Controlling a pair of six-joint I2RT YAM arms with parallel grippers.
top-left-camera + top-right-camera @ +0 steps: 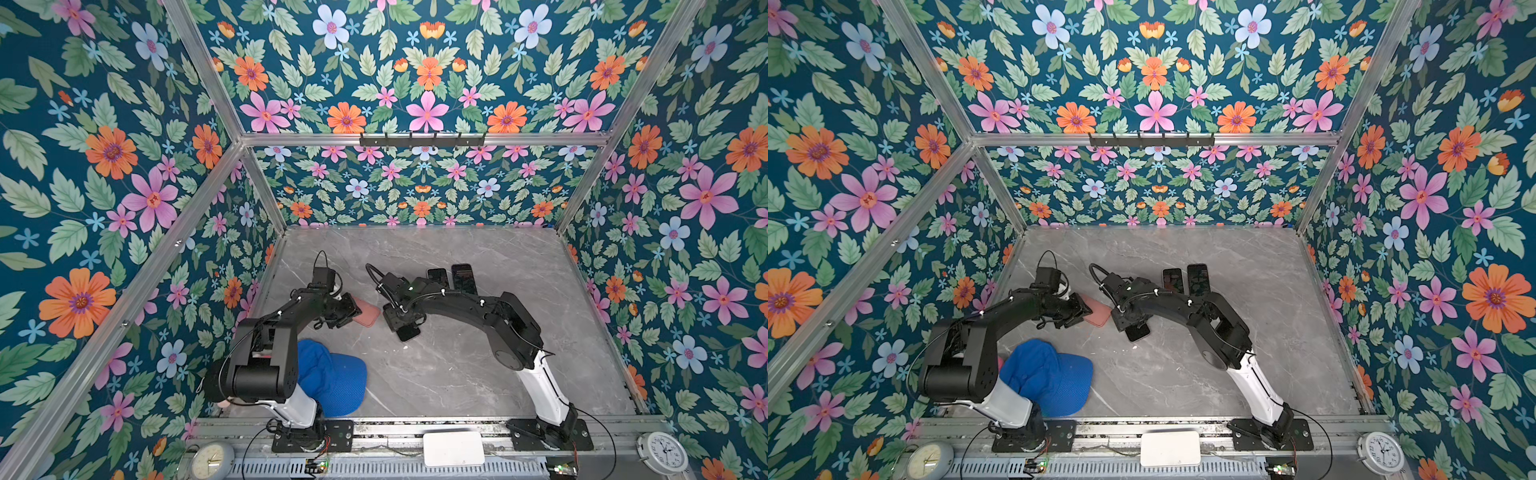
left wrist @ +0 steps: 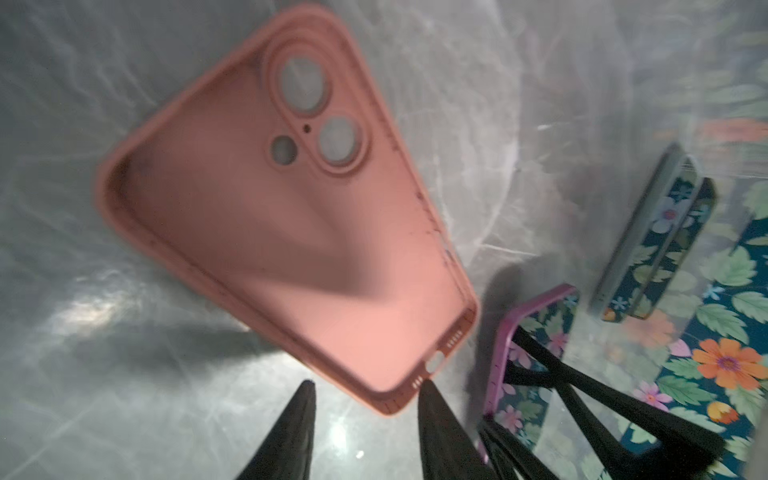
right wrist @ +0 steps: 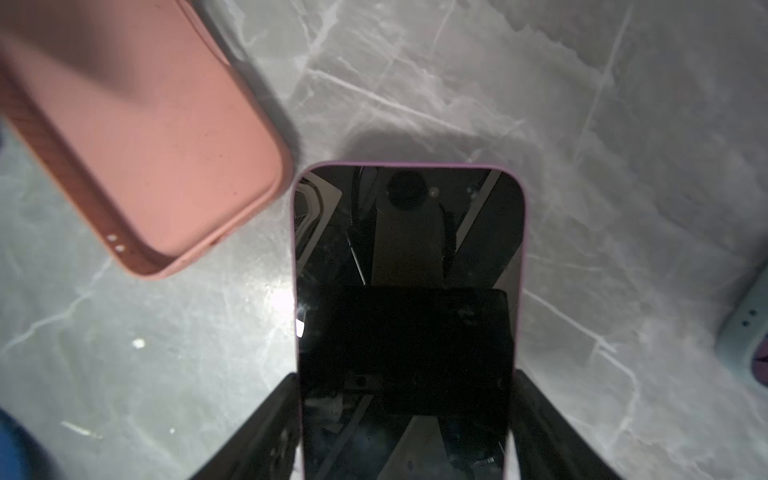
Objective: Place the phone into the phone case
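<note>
Right hand (image 3: 405, 390) clamps the phone (image 3: 407, 249); phone case (image 3: 158, 145) lies just left, slanted; left hand (image 2: 368, 388), apart, seemingly touching its end.

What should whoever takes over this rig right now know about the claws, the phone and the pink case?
Left claw: open, fingers astride the port-end corner of the phone case; no grip shows.
Right claw: shut on the phone, holding its long sides, screen up.
The case is empty, hollow side up, just beside the phone's free end.
Done: phone in grip, next to the case.
Left: steady the case, line the phone up over it, press it in.
</note>
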